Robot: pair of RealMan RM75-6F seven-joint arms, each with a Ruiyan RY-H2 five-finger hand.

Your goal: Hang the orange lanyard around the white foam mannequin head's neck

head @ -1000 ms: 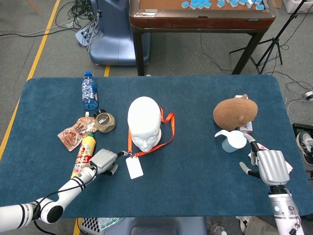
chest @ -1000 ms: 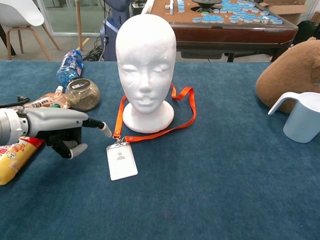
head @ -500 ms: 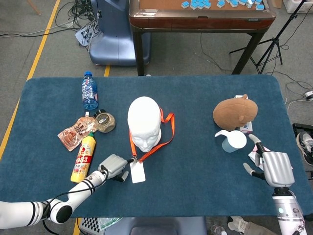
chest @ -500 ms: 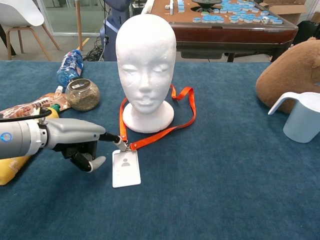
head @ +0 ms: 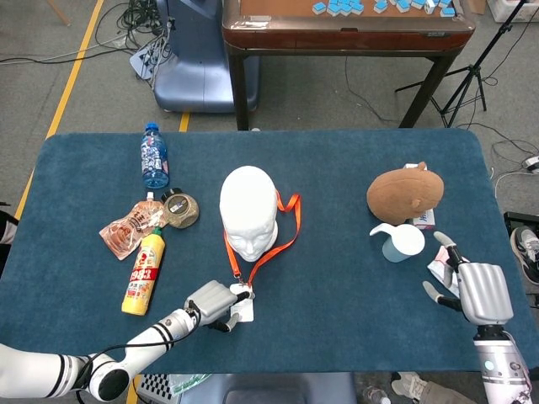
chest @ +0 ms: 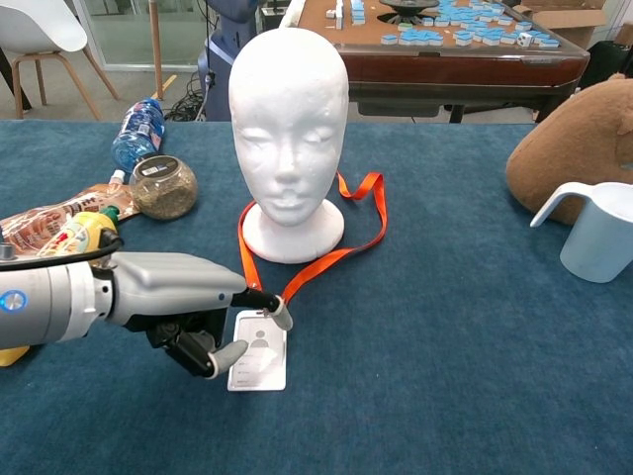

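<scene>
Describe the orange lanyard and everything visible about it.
The orange lanyard is a flat fabric-looking strap lying on the blue table, looped around the base of the white foam mannequin head, not yet on its neck. Its ends meet at a metal clip carrying a white badge card flat on the cloth. The left hand touches it at the clip and card.

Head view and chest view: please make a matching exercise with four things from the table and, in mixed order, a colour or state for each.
Things:
1. lanyard
2. mannequin head
3. water bottle
4. left hand

States:
A. lying on its side
B. white, upright
C. touching the badge clip
D. orange, looped around the base

Pairs: 1-D, 2-B, 3-A, 4-C
</scene>
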